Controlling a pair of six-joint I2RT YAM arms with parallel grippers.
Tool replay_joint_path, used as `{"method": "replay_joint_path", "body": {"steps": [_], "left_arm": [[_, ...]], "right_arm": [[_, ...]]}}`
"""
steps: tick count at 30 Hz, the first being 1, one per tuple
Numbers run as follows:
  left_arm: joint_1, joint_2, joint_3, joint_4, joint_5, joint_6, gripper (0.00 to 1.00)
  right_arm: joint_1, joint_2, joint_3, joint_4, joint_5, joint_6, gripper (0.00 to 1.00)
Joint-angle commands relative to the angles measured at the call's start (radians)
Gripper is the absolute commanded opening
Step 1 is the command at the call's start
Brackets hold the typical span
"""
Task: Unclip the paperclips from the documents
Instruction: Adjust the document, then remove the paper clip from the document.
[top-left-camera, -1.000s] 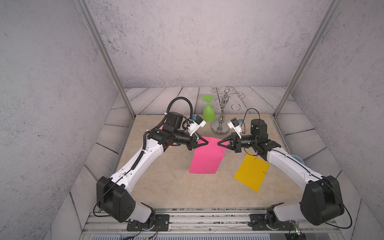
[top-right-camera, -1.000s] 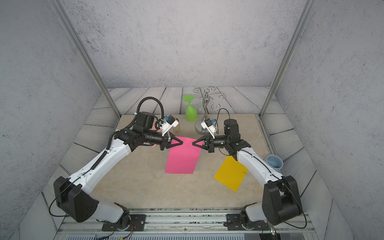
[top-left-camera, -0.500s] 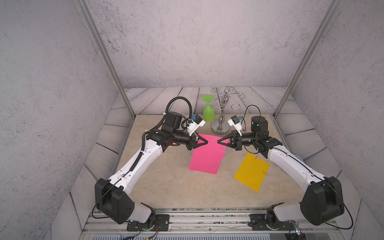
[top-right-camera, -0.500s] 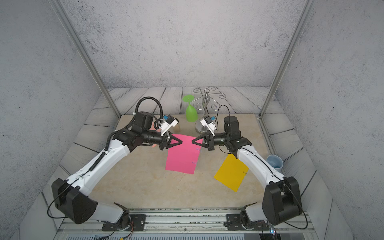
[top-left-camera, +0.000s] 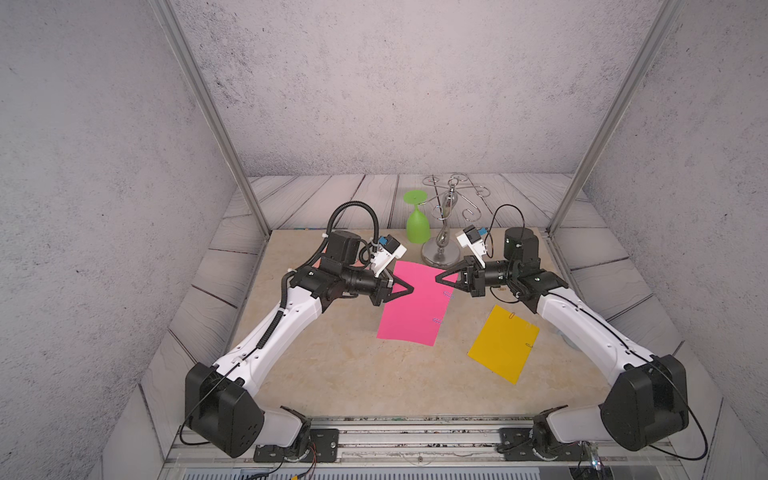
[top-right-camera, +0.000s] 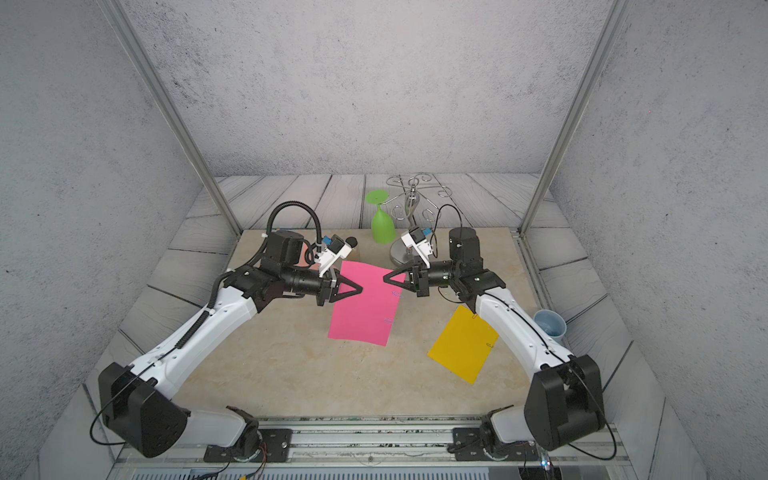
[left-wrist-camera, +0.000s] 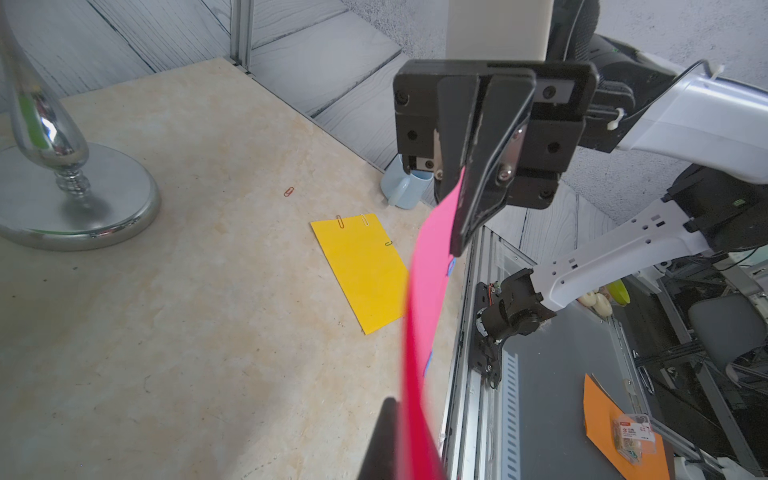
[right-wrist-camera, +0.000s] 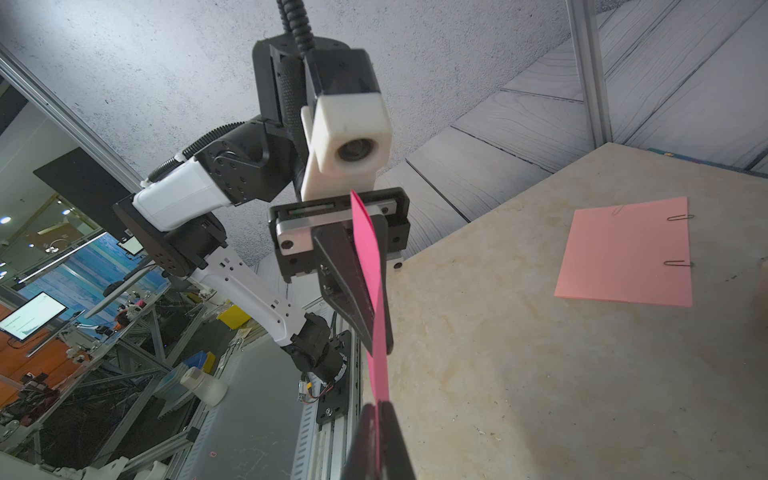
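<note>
On a small box (left-wrist-camera: 631, 436) outside the cell, the label is too small to be read. Past the front rail (top-left-camera: 415, 432), a yellow sheet (top-left-camera: 503, 349) is laid flat on the beige stone-patterned tabletop (top-left-camera: 332, 374), with three paperclips (left-wrist-camera: 340, 221) on its edges and a red clip (left-wrist-camera: 289, 191) loose beyond it. Farther in, a magenta sheet (top-left-camera: 415, 307) is held off the table, pinched near its far end by the left gripper (top-left-camera: 410, 289) and the right gripper (top-left-camera: 437, 277), each pressed together on the paper; two bluish clips (top-left-camera: 448, 294) are seen on the edge nearer the right arm. A salmon sheet (right-wrist-camera: 627, 253) with dark clips (right-wrist-camera: 680, 217) is laid behind the left arm. Beyond, a chrome stand (top-left-camera: 441, 257) and an upturned green glass (top-left-camera: 417, 226) are backed by plank-printed flooring and grey speckled walls.
</note>
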Motion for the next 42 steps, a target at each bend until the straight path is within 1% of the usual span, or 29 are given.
{"method": "replay_joint_path", "body": {"steps": [1, 3, 6, 7, 8, 10, 11, 12, 14, 16, 19, 22, 26, 31, 34, 35, 42], "left_arm": [[0.008, -0.009, 0.002, 0.048, 0.047, -0.014, 0.03], [0.008, -0.002, 0.006, 0.050, 0.056, -0.015, 0.00], [0.008, 0.003, 0.003, 0.049, 0.063, -0.015, 0.00], [0.008, 0.002, 0.002, 0.049, 0.064, -0.014, 0.00], [0.008, -0.002, 0.000, 0.048, 0.064, -0.012, 0.00], [0.011, -0.011, -0.010, 0.050, 0.061, -0.011, 0.00], [0.012, -0.020, -0.014, 0.054, 0.064, -0.009, 0.00], [0.015, -0.027, -0.018, 0.055, 0.065, -0.008, 0.00], [0.023, -0.042, -0.024, 0.052, 0.075, -0.003, 0.00], [0.030, -0.054, -0.027, 0.053, 0.082, -0.003, 0.00], [0.041, -0.066, -0.031, 0.050, 0.088, -0.002, 0.00], [0.050, -0.071, -0.032, 0.056, 0.096, -0.007, 0.00], [0.060, -0.073, -0.034, 0.056, 0.100, -0.008, 0.00], [0.069, -0.078, -0.038, 0.043, 0.099, 0.002, 0.00], [0.074, -0.086, -0.046, 0.047, 0.088, 0.002, 0.00], [0.075, -0.088, -0.049, 0.048, 0.085, 0.001, 0.00], [0.081, -0.096, -0.056, 0.050, 0.085, -0.003, 0.00]], "right_arm": [[0.007, 0.015, 0.023, -0.016, 0.003, -0.013, 0.00], [0.008, 0.012, 0.023, -0.026, 0.009, -0.020, 0.00], [0.008, 0.008, 0.031, -0.053, 0.012, -0.042, 0.00], [0.007, 0.008, 0.033, -0.070, 0.015, -0.055, 0.01], [0.006, 0.009, 0.036, -0.090, 0.017, -0.072, 0.09], [0.004, 0.008, 0.038, -0.125, 0.029, -0.099, 0.38], [0.002, 0.008, 0.037, -0.133, 0.037, -0.105, 0.48], [0.001, 0.009, 0.034, -0.136, 0.036, -0.105, 0.55], [-0.001, 0.013, 0.030, -0.135, 0.028, -0.104, 0.65], [-0.002, 0.023, 0.028, -0.126, 0.001, -0.094, 0.68], [0.000, 0.032, 0.015, -0.101, -0.029, -0.072, 0.68], [0.000, 0.034, 0.003, -0.112, -0.031, -0.083, 0.66], [0.000, 0.031, -0.003, -0.131, -0.027, -0.097, 0.57], [-0.001, 0.018, 0.000, -0.126, -0.012, -0.094, 0.50], [-0.002, 0.023, 0.001, -0.103, -0.015, -0.076, 0.41], [-0.001, 0.027, 0.001, -0.098, -0.018, -0.071, 0.37], [-0.001, 0.031, 0.001, -0.085, -0.022, -0.060, 0.23]]}}
